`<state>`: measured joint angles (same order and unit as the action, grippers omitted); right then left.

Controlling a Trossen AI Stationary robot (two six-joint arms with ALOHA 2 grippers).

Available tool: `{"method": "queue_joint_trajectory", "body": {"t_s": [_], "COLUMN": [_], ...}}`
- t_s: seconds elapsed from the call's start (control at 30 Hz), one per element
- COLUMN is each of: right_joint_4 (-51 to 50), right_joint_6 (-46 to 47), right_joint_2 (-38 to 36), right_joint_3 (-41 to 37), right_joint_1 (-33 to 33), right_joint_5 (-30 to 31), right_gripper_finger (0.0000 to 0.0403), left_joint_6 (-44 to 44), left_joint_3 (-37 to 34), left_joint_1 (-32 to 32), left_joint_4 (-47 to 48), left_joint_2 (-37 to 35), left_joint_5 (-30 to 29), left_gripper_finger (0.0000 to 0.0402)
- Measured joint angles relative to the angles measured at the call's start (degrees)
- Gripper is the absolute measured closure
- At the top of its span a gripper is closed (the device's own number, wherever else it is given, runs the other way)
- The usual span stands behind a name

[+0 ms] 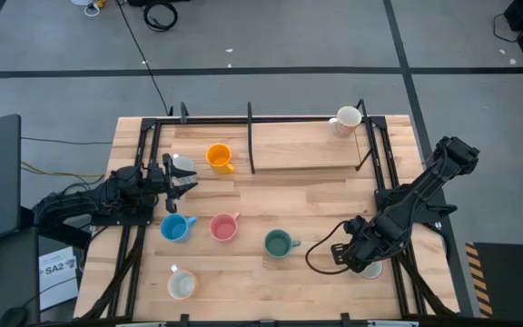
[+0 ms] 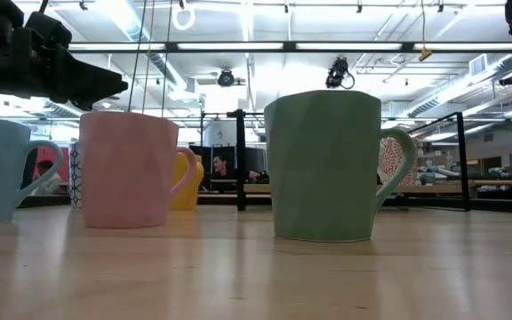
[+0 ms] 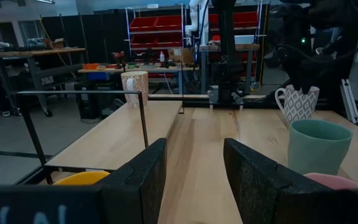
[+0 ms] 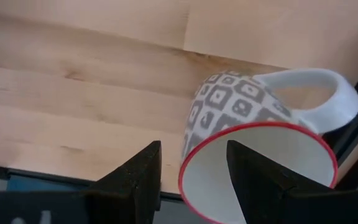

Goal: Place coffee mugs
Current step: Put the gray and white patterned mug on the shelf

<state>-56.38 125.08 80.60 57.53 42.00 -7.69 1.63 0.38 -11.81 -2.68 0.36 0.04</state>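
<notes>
On the wooden table, 4 coloured mugs sit in the middle zone of the high view. The orange mug stands at about 11 o'clock from the table's centre. The light blue mug, the pink mug and the teal-green mug form a loose row running from 8 o'clock toward 6 o'clock, each apart from the next. A cream mug stands alone near the 7 o'clock corner. Another cream mug stands at 1 o'clock, by the black frame rail.

The left gripper hovers at 9 o'clock, beside a white mug at its tip. Its fingers are spread apart with nothing between them; bare wood shows in the gap in the left wrist view.

The right gripper is at 4 o'clock, low over the table's edge. In the right wrist view its fingers stand spread, straddling 1 side of the rim of a grey-patterned mug with a red rim. That mug is upright, its mouth toward the camera and its white handle pointing away. Whether the pads actually press on the wall cannot be told.

In the low view the teal-green mug and pink mug stand upright nearest the camera.
</notes>
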Motion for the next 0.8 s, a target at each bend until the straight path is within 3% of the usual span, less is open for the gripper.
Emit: {"method": "queue_joint_trajectory", "body": {"t_s": [0.33, 0.8], "right_joint_4": [2.69, 2.01], "right_joint_6": [0.04, -4.62], "right_joint_2": [0.00, -0.11], "right_joint_3": [-3.31, -3.25], "right_joint_1": [-0.16, -0.27], "right_joint_5": [-2.39, -1.21], "right_gripper_finger": [0.0241, 0.0380], "left_joint_6": [0.00, 0.02], "left_joint_3": [0.00, 0.00], "left_joint_1": [0.00, -0.01], "left_joint_4": [0.00, 0.02], "left_joint_2": [0.00, 0.00], "left_joint_5": [0.00, -0.01], "left_gripper_finger": [0.0235, 0.0235]}}
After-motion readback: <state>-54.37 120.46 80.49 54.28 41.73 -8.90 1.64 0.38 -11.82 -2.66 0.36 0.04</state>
